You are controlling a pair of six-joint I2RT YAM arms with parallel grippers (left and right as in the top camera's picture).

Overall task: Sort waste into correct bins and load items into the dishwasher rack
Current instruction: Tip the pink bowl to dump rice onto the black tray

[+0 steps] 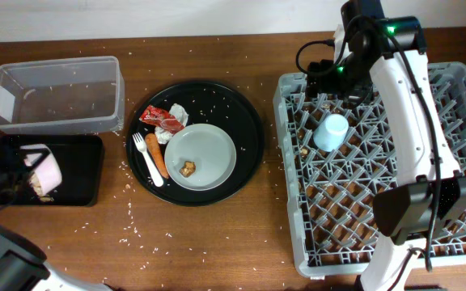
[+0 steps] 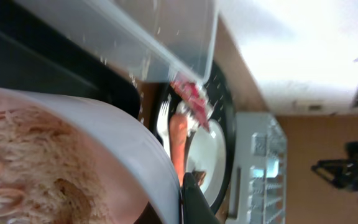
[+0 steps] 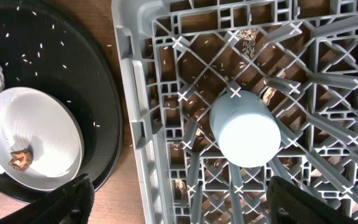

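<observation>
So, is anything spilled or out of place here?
Yes. Rice grains lie scattered over the table and the round tray, outside any bin. Brown scraps sit lodged in the grid of the rack near the cup, where only dishes belong.
</observation>
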